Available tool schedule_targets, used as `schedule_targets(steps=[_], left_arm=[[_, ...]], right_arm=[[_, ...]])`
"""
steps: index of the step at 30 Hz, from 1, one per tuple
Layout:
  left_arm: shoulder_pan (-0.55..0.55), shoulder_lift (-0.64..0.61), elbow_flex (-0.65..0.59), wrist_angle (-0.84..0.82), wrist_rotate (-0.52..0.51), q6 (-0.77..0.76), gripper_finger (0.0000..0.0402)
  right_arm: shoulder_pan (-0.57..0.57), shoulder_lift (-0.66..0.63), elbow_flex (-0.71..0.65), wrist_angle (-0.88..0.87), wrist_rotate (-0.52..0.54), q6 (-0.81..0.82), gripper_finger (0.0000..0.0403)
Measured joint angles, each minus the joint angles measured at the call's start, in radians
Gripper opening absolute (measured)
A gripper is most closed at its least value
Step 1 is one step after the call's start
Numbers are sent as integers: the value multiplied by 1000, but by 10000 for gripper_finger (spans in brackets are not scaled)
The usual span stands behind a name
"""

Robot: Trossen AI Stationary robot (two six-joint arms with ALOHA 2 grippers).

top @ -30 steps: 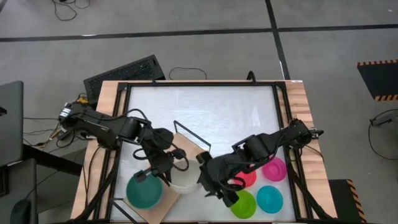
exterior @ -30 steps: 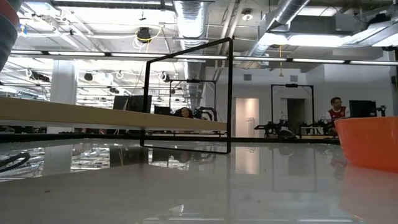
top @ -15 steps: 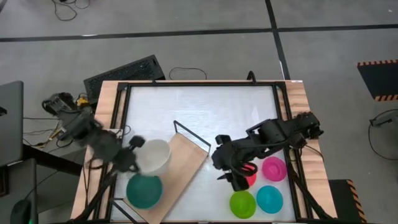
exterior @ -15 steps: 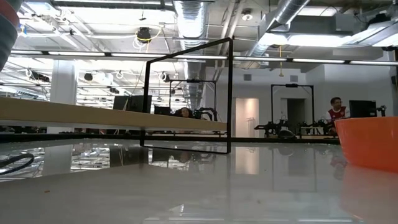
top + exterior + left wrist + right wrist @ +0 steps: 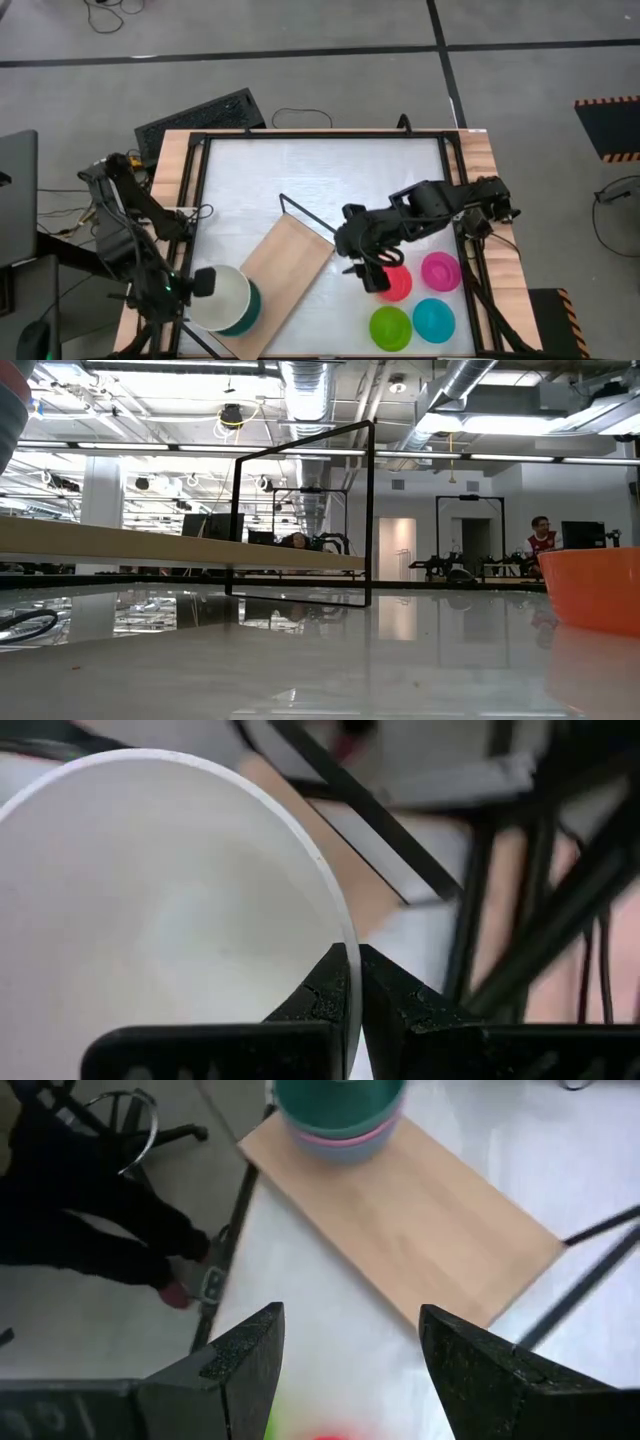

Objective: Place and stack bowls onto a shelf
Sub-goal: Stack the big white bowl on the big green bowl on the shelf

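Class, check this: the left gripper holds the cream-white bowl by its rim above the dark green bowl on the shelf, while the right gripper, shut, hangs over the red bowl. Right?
One error: the right gripper is open, as the right wrist view shows. The left gripper does pinch the cream-white bowl over the dark green bowl on the shelf; the red bowl lies below the right gripper.

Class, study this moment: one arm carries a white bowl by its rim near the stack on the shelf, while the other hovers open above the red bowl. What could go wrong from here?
1. The left gripper pinches only the thin rim of the white bowl, so it may tilt or slip.
2. Lowered off-centre onto the dark green bowl, it could topple the stack near the end of the shelf.
3. The open right gripper could nudge the red bowl into the magenta bowl.
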Motion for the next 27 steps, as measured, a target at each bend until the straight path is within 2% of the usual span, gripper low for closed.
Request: schedule_targets(steps=[4, 8, 15, 20, 27], left_arm=[[1, 22, 0, -52, 14, 188, 0], [9, 18, 0, -48, -45, 342, 0], [32, 13, -44, -11, -40, 459, 0], [36, -32, -121, 84, -43, 516, 0], [58, -50, -167, 143, -11, 533, 0]], right_arm=[[-10, 0, 0, 0, 0, 0, 260], [-15, 0, 0, 0, 0, 0, 260], [-17, 0, 0, 0, 11, 26, 260], [-18, 0, 0, 0, 16, 26, 260], [-23, 0, 0, 0, 19, 26, 260]])
